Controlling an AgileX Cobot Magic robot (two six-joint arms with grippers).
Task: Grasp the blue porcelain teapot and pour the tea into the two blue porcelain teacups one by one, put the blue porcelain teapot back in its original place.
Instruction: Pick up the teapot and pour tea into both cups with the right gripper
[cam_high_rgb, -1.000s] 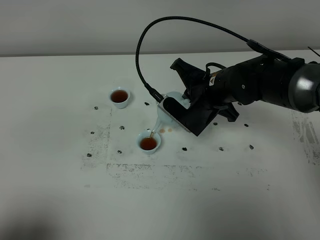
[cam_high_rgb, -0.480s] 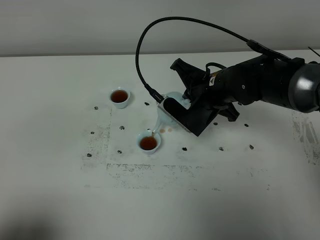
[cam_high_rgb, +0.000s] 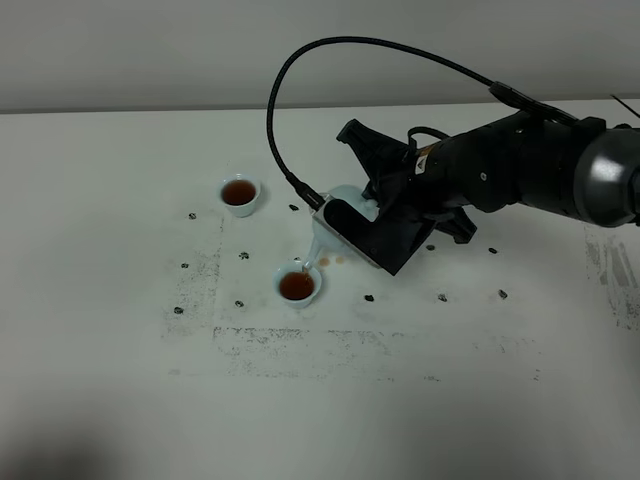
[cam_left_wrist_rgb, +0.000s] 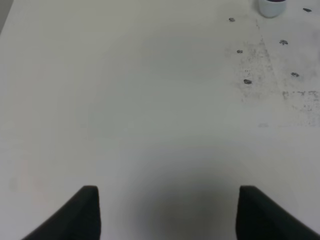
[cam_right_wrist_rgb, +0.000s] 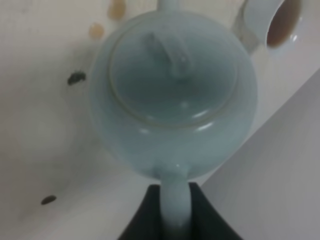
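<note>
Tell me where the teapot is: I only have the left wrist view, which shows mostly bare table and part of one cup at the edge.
Observer: The blue porcelain teapot is in the air, tilted, with its spout over the nearer teacup.
Operator: Which tool holds it?
Observer: The right tool, shut on the teapot's loop handle.
Operator: Do both cups have tea in them?
Observer: Yes, the farther teacup holds brown tea, as does the nearer one.
</note>
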